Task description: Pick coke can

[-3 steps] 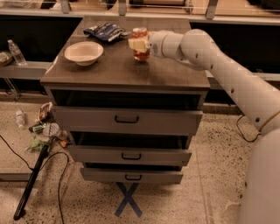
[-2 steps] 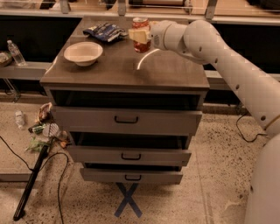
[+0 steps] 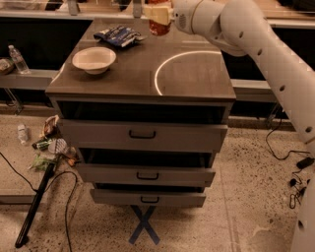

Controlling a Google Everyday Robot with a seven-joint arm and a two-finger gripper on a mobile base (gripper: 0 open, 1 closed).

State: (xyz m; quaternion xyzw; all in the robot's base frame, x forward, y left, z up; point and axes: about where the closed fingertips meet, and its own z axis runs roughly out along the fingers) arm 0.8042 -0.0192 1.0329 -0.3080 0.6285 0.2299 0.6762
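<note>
The coke can [image 3: 160, 25], red with my gripper's pale finger across it, hangs in the air high above the middle of the cabinet top [image 3: 187, 74]. My gripper [image 3: 158, 14] comes in from the right on the white arm and is shut on the can, holding it clear of the surface. The can's top is cut off by the upper edge of the view.
A white bowl [image 3: 94, 59] sits at the cabinet's left. A blue-and-white snack bag [image 3: 118, 35] lies behind it, left of the can. The cabinet has three partly open drawers [image 3: 142, 135]. Bottles and litter [image 3: 49, 145] lie on the floor at the left.
The gripper has lifted the can up off the cabinet top and carried it higher. The bowl and bag have not moved.
</note>
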